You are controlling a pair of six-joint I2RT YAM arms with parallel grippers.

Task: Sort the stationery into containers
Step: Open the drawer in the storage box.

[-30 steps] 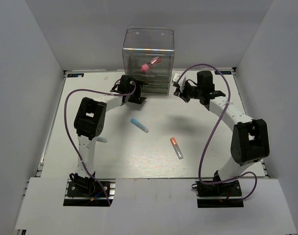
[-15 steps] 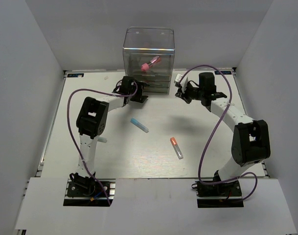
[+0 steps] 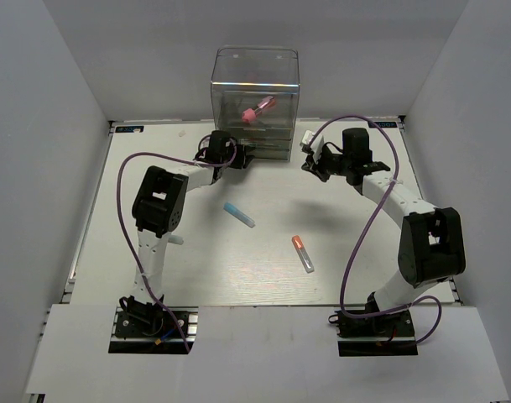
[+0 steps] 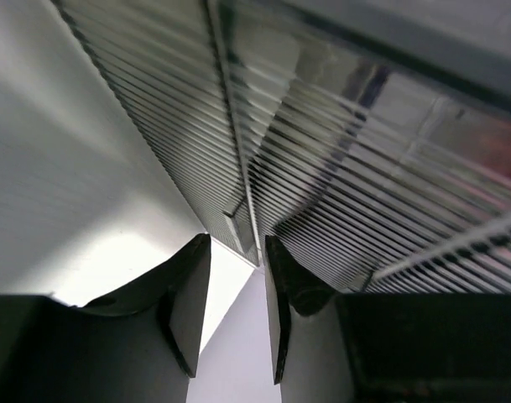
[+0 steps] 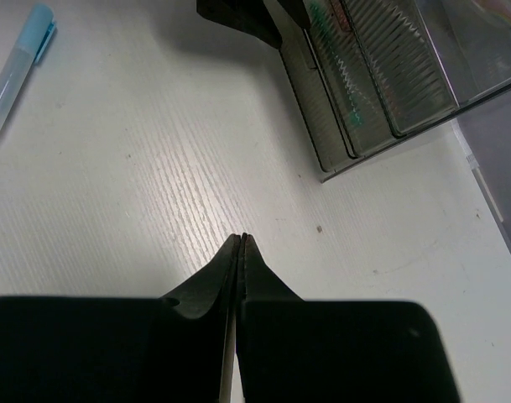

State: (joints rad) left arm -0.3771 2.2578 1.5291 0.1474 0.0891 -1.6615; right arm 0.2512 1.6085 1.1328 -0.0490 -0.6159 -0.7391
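We see one tall clear plastic box at 12 o'clock on the white table. It has see-through walls and stacked ribbed drawers in its lower part. We cannot count the drawers for certain. A green streak shows through their fronts in the right wrist view, and we cannot tell what it is.

We count four loose pieces of stationery in the top view, one of each kind:
- One stubby pink-red tube lies tilted inside the upper part of the box.
- One blue-capped white marker lies on the table just left of centre, at about 9 o'clock, with its blue end toward the box.
- One orange-tipped clear pen lies at about 5 o'clock, well apart from the marker.
- One mint-green bar pokes out from behind the left arm at about 8 o'clock, and only its end shows.

There are two arms, each trailing one purple cable.

The left gripper is right up against the drawer fronts at 11 o'clock. Its fingers are closing, with nothing between them.

The right gripper hangs over bare table at 1 o'clock, near the box's right corner. Its jaws are pressed flat together on nothing.
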